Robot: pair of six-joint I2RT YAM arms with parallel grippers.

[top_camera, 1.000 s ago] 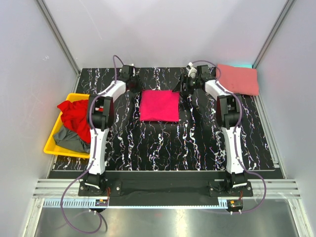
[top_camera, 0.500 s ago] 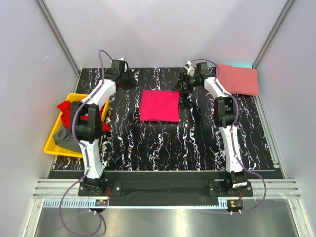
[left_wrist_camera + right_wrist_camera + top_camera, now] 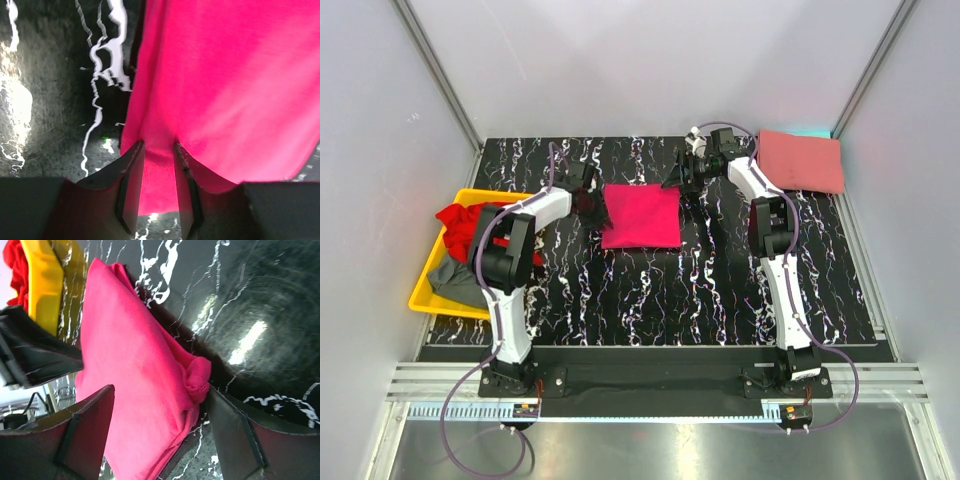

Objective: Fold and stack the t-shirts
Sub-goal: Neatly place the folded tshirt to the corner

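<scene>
Magenta t-shirt [image 3: 642, 215], folded, at the centre of the table [image 3: 720, 290], an arm at each side.
Left gripper [image 3: 158, 145] is part open at its 9 o'clock hem; right gripper [image 3: 160, 389] gapes around the bunched 2 o'clock corner. Likely light and limp: lift both edges together. Five shirts: this, salmon t-shirt [image 3: 802, 160] at 2 o'clock, teal one under it, red t-shirt [image 3: 468, 225] and grey t-shirt [image 3: 455, 280] in yellow bin [image 3: 420, 300].
</scene>
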